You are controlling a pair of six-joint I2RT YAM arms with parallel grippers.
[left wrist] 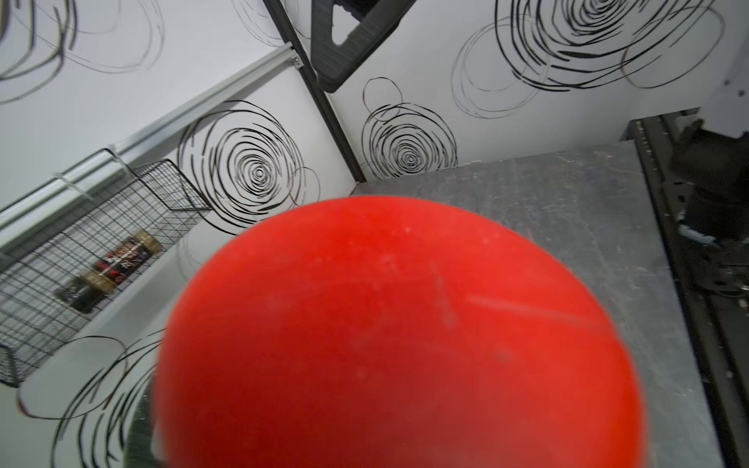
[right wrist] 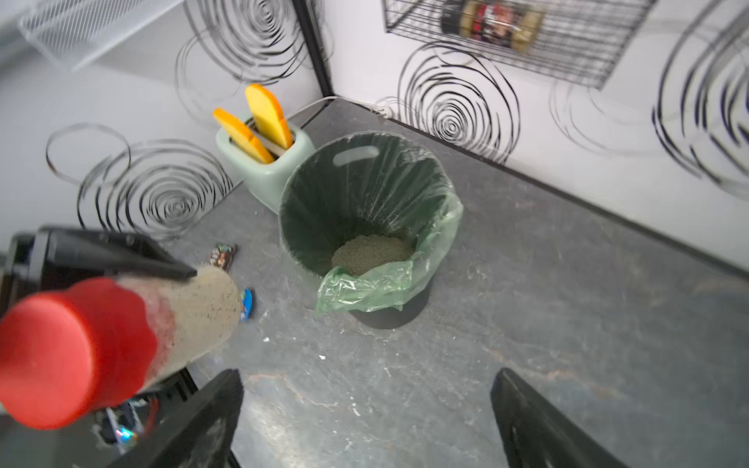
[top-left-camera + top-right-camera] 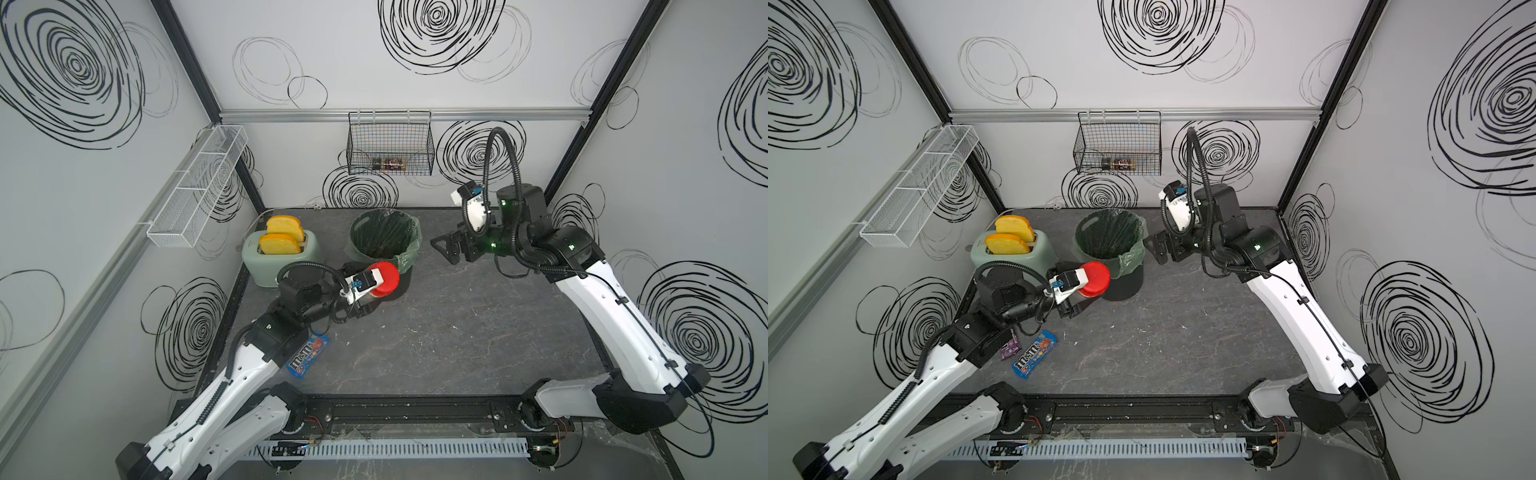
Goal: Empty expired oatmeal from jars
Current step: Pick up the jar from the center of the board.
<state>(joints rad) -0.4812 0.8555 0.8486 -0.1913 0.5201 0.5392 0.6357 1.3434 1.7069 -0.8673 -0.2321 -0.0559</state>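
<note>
Left pincer (image 2: 186,324) clamped round small clear plastic jar with round red screw lid (image 3: 384,279), lid on, tipped sideways near rim of black bin with green liner (image 3: 409,249); pale beige oatmeal (image 2: 210,300) in jar, more in bin. Right pincer (image 2: 369,381) wide open, empty. Blue packet (image 3: 1034,354) reads "m&m's"

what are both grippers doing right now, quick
Left gripper: closed, holding the jar, red lid on.
Right gripper: jaws open, empty.
</note>
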